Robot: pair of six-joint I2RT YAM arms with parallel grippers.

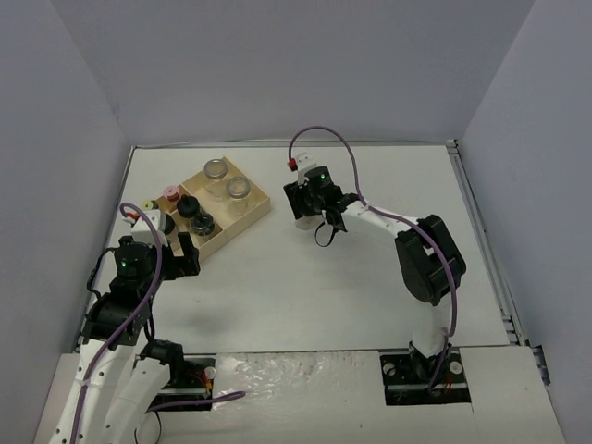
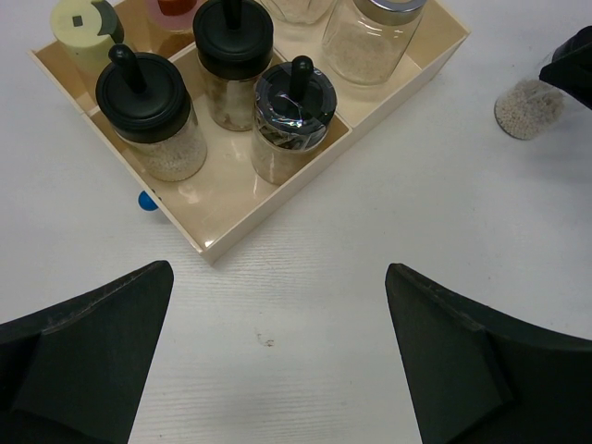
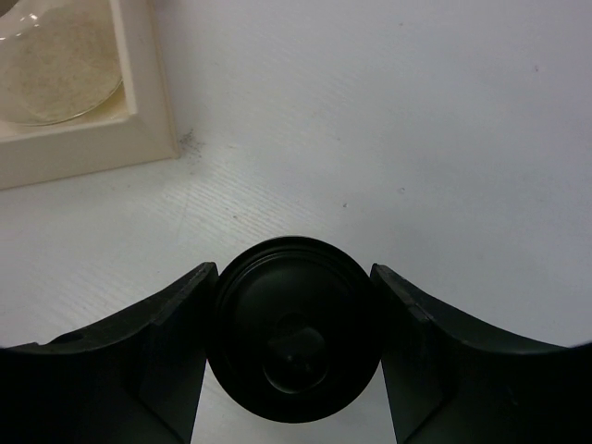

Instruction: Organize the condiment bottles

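The plastic tray [image 1: 256, 209] sits at the back left. It holds two silver-lidded jars [image 1: 216, 169] [image 1: 239, 189], a pink-capped jar [image 1: 171, 193] and black-capped jars [image 1: 189, 205]. The left wrist view shows three black-capped jars [image 2: 143, 88] [image 2: 231, 32] [image 2: 294, 92], the yellow-green cap [image 2: 81, 23] and a silver-lidded jar [image 2: 375, 32]. My left gripper [image 2: 279, 270] [image 1: 182, 248] is open and empty over the table, just in front of the tray. My right gripper [image 3: 293, 270] [image 1: 303, 205] is shut on the fourth black-capped jar [image 3: 296, 328] [image 2: 529, 106], right of the tray, fingers on both sides of the cap.
The tray's corner [image 3: 153, 139] lies just to the upper left of the held jar in the right wrist view. A small blue dot [image 2: 146, 201] sits on the table against the tray's near wall. Grey walls enclose the white table [image 1: 370, 277].
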